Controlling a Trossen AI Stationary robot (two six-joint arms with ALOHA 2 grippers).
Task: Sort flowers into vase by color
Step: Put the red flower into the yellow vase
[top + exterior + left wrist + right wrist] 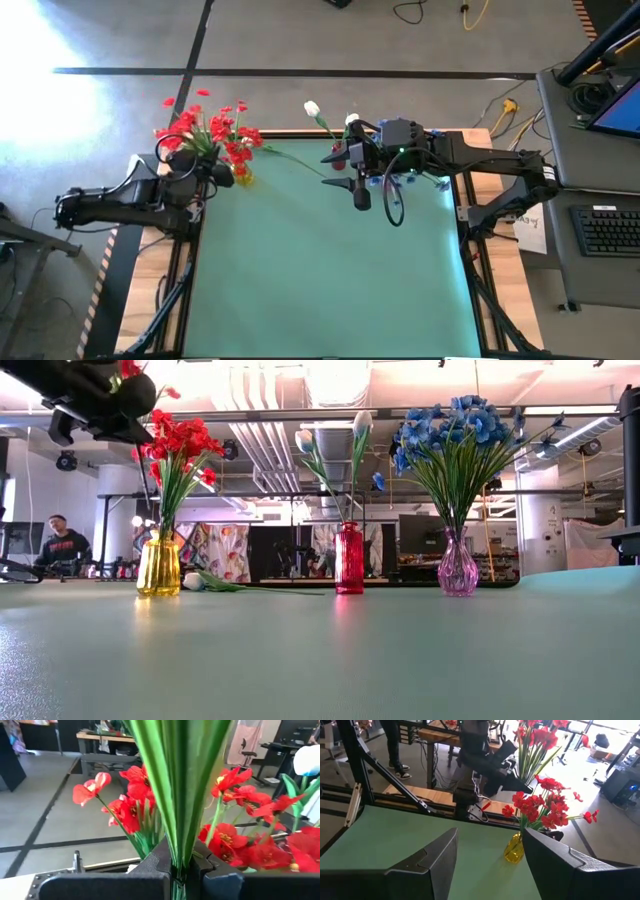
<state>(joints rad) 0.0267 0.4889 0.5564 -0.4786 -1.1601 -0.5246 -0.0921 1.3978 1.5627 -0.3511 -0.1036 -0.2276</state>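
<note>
The green-topped bench (pixel 330 260) is carrying three glass vases. The left hand (pixel 177 870), clamped on a red flower's green stem (pixel 177 780), is hanging just above the yellow vase (pixel 159 567), which is already holding a red bunch (pixel 180 445). Judging by this, the stem needs lowering into that vase's narrow neck. The right hand (pixel 490 865) is waiting half open and empty, well apart from the yellow vase, above the glossy red vase (pixel 348 558); a white bud (pixel 195 582) is lying just beside the yellow vase.
</note>
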